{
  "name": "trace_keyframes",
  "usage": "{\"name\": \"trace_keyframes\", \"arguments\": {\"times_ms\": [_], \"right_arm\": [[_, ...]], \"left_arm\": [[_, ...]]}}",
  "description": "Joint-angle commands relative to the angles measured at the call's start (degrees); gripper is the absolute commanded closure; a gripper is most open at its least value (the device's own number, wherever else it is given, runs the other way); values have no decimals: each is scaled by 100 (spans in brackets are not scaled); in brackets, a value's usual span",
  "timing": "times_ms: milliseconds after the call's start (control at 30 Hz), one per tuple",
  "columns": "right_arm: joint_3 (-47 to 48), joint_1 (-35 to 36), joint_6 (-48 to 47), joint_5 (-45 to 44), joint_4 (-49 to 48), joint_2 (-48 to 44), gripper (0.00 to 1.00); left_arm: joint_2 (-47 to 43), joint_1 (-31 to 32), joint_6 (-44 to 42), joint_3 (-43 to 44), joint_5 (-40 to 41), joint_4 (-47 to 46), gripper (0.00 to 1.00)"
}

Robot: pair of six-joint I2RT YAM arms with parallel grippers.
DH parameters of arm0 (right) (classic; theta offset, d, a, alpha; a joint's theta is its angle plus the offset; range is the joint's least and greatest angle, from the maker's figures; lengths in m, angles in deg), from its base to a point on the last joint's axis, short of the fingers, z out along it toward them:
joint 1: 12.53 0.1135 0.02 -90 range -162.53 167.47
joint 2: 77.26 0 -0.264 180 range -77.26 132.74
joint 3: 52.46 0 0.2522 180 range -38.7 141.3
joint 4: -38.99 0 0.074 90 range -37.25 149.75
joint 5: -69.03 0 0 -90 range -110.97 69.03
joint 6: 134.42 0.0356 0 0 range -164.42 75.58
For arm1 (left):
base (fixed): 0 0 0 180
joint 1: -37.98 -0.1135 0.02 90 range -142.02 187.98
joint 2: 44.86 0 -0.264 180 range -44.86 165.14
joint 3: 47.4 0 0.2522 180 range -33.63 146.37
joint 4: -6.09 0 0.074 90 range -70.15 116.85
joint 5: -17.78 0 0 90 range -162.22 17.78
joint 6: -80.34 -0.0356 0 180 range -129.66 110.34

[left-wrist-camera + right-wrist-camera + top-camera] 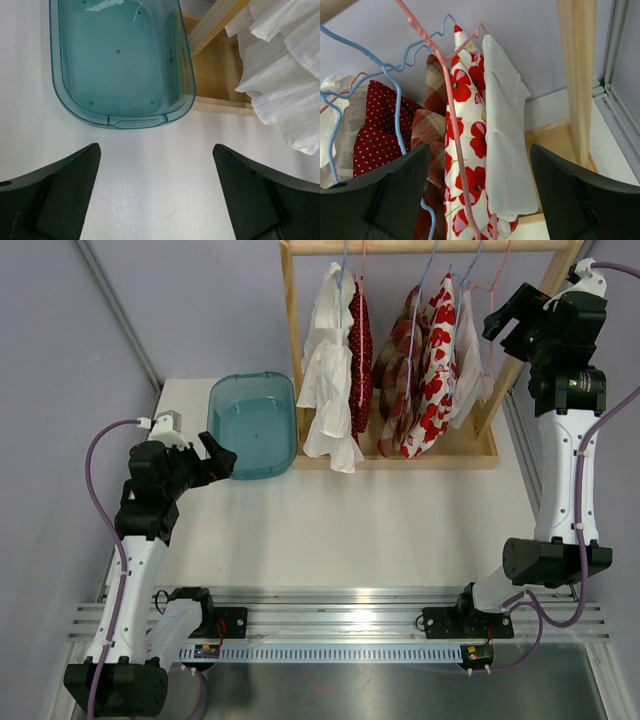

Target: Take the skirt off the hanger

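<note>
A white skirt hangs on a pink wire hanger [497,280] at the right end of the wooden rack. In the right wrist view the skirt [470,145] and the pink hanger [451,115] lie between my fingers. My right gripper [508,312] [479,150] is open, high beside the rack, with both fingers apart from the cloth. My left gripper [222,458] [156,147] is open and empty, low over the table in front of the teal tub.
A teal plastic tub [215,400] [135,121] sits left of the rack [292,320]. On blue hangers [395,100] hang a white ruffled garment [325,380] [285,75], a plaid one and one with red poppies; a red dotted one [360,340] [375,125] hangs on a pink hanger. The rack's right post [576,75] is close.
</note>
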Motion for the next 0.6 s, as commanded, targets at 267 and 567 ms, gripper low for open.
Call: {"name": "trace_keyframes", "arguments": {"times_ms": [267, 567], "right_arm": [[162, 11, 154, 513, -26, 540, 67], [1152, 20, 93, 637, 237, 725, 100]], "left_arm": [[-107, 1, 23, -36, -86, -155, 1], [-319, 157, 60, -99, 55, -761, 1]]}}
